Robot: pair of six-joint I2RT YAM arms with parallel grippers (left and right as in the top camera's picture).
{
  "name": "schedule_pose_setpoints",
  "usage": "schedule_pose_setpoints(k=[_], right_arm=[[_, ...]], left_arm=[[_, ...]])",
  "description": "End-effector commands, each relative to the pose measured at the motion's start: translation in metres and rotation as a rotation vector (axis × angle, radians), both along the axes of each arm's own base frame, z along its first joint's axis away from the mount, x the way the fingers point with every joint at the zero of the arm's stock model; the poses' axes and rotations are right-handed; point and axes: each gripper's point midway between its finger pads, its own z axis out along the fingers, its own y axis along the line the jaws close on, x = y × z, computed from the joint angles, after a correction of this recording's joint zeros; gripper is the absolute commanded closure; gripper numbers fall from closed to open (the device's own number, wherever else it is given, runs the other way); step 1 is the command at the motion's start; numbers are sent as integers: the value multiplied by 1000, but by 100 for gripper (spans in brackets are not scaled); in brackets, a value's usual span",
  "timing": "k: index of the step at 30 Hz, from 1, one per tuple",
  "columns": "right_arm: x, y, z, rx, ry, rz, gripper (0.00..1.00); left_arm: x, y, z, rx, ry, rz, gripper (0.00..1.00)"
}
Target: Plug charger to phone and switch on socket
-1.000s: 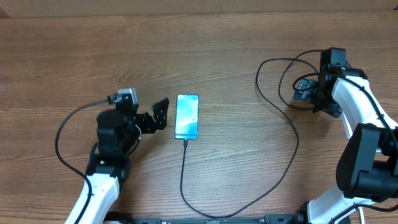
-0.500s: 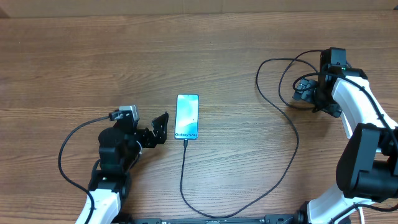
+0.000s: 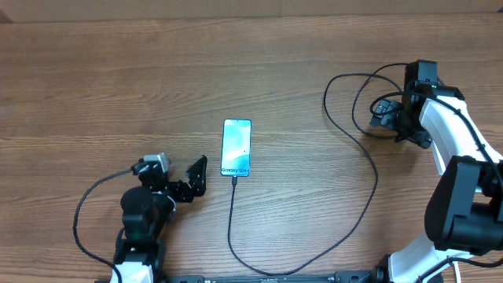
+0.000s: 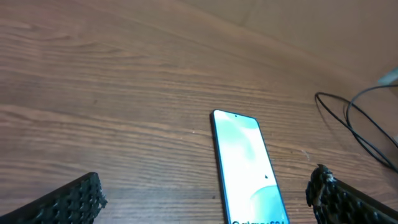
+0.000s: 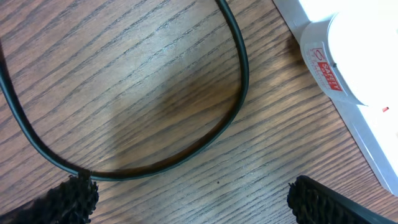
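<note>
The phone point(image 3: 236, 148) lies mid-surface point(image 3: 118, 71). The charger point(image 3: 231, 208) meets its near end, runs toward the near edge, then loops right and back to the far right, where the socket point(image 5: 367, 93) lies beside the right jaws. The left jaws sit left of the phone, slightly nearer.

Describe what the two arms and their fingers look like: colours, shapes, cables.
Both arms have white shell links and black joints. The left arm carries a small grey camera at its wrist, with a thin black cable looping from it. The right arm bears a black box. The left fingers and right fingers are black with a rough, knobbly surface.
</note>
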Motion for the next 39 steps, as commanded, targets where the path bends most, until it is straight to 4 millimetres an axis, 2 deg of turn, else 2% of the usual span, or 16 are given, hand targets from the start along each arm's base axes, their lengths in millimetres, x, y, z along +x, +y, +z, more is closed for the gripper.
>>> schedule_pose_setpoints(k=[1, 9, 15, 21, 31, 36, 39], right_arm=[[1, 0, 6, -10, -17, 2, 0], [1, 0, 6, -10, -17, 2, 0], [1, 0, 6, -10, -17, 2, 0], [1, 0, 6, -10, -17, 2, 0], [1, 0, 6, -10, -17, 2, 0], [1, 0, 6, -10, -17, 2, 0], [1, 0, 6, -10, -17, 2, 0]], left_arm=[[-5, 5, -4, -29, 6, 22, 0], [-6, 10, 3, -30, -17, 40, 0], [-12, 11, 3, -28, -6, 44, 0], [-18, 12, 11, -4, -36, 43, 0], [-38, 15, 15, 19, -49, 56, 0], [-40, 14, 57, 70, -251, 36, 1], [-42, 14, 70, 116, -326, 26, 0]])
